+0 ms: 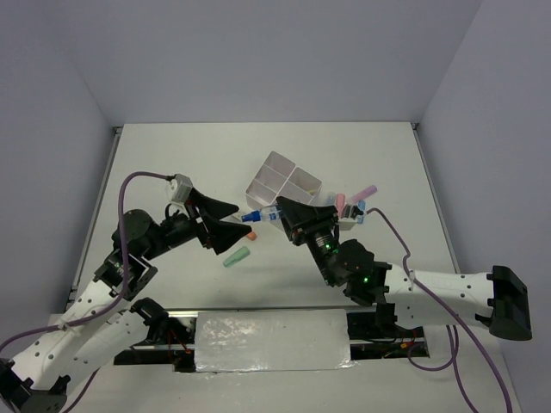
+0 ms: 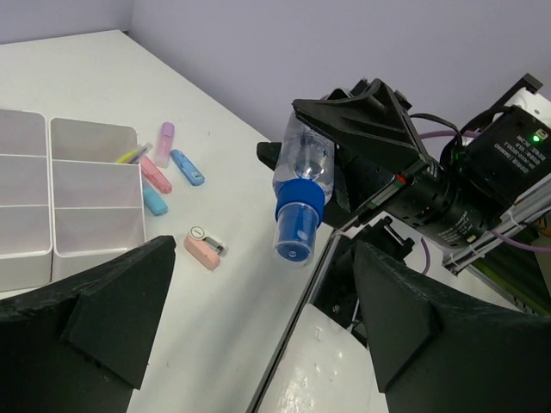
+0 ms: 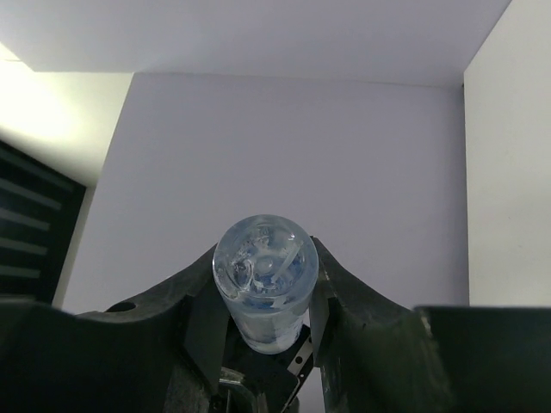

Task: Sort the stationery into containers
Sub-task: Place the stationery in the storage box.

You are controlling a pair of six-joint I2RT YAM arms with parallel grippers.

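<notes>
Evidently my right tool (image 1: 279,212) clamped the blue-capped tube (image 1: 257,215) mid-frame, cap toward my spread left tool (image 1: 226,219), so I judged a slow, level handover to that left tool wisest.

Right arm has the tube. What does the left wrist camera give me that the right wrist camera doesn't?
Left wrist only: the white box, loose highlighters beside it, the pink mini stapler, the blue cap of the tube pointing down, and the left gripper open and empty.

Right wrist only: the tube's clear rounded end, seen end-on, pinched between both fingers, with bare wall behind. Table in sight only along the right edge.

Both: the tube held in the right gripper.
</notes>
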